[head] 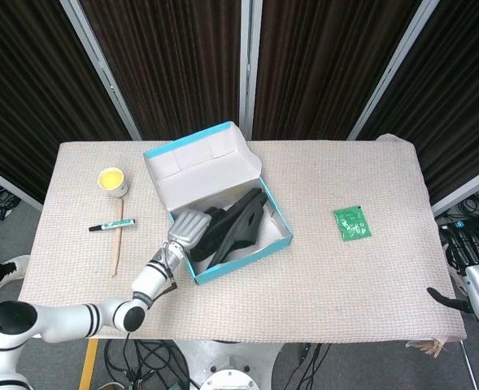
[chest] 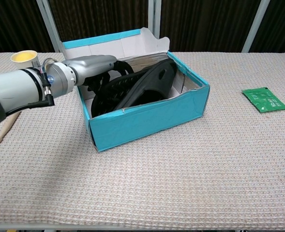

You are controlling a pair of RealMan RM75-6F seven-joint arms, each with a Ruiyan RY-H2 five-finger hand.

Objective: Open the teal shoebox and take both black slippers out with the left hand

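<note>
Lying propped against each other inside the open teal cardboard shoebox (chest: pixel 147 118), both black rubber slippers (chest: pixel 137 87) are yet to come out; the lid already stands up at the back. The left hand (chest: pixel 96 67) reaches over the box's left wall, its dark fingers (chest: pixel 117 66) curled onto the nearer slipper, though a firm grip can't be confirmed. Open worktop (chest: pixel 181 183) lies in front; the right hand (head: pixel 471 272) waits off the right edge, fingers spread.

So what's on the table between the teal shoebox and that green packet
Nothing: in the head view, only bare woven tablecloth lies between the teal shoebox and the green packet. The chest view shows the same.
</note>
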